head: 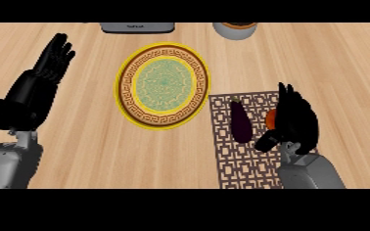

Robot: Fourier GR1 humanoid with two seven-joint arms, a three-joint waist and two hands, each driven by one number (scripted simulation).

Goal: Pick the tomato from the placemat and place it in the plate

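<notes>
Right hand [296, 120] is seen over the patterned placemat [242, 154], its fingers still open over the tomato [271, 119], of which only a small red-orange sliver is visible at the hand's left edge; whether the tomato is lifted off the placemat cannot be told. Just left of this hand, a dark purple eggplant [240, 121] is laid lengthwise on the placemat. Further left and slightly ahead of the hand, the yellow-rimmed plate [163, 85] is set on the wooden surface [86, 147]. Well apart, at the view's left edge, the left hand [51, 61] is held open, fingers straight and pointing up.
</notes>
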